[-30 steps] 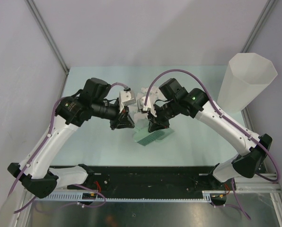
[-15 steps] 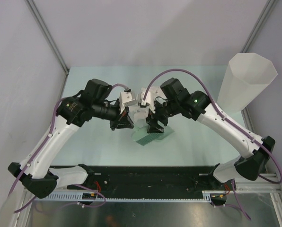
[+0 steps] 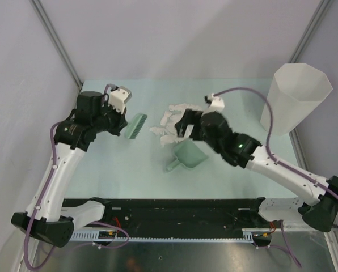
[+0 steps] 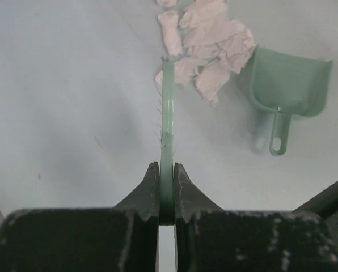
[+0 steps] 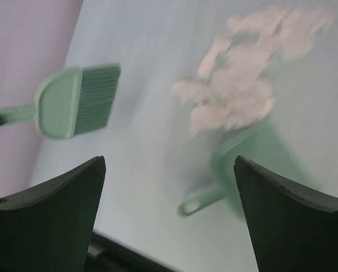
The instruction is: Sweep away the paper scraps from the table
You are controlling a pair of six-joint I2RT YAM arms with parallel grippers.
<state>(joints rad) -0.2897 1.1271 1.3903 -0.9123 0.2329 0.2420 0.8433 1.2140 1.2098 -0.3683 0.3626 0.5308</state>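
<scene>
Several white paper scraps (image 3: pixel 168 121) lie in a loose heap at the middle of the mint-green table (image 3: pixel 237 93). A green dustpan (image 3: pixel 187 155) lies flat just in front of them, handle toward the near left, nothing holding it. My left gripper (image 4: pixel 167 168) is shut on the thin handle of a green brush (image 3: pixel 134 126), which is held left of the scraps (image 4: pixel 214 45) with its bristles clear of them. My right gripper (image 5: pixel 169 164) hangs wide open and empty above the dustpan (image 5: pixel 254 156) and the scraps (image 5: pixel 237 90); its view is blurred.
A tall white faceted bin (image 3: pixel 296 99) stands at the table's right edge. Grey walls close in the back and both sides. A black rail (image 3: pixel 169 212) runs along the near edge between the arm bases.
My right gripper has opened and let go of the brush, which my left gripper now holds. The left arm has swung back to the left with the brush. The right arm has moved its gripper toward the back of the table.
</scene>
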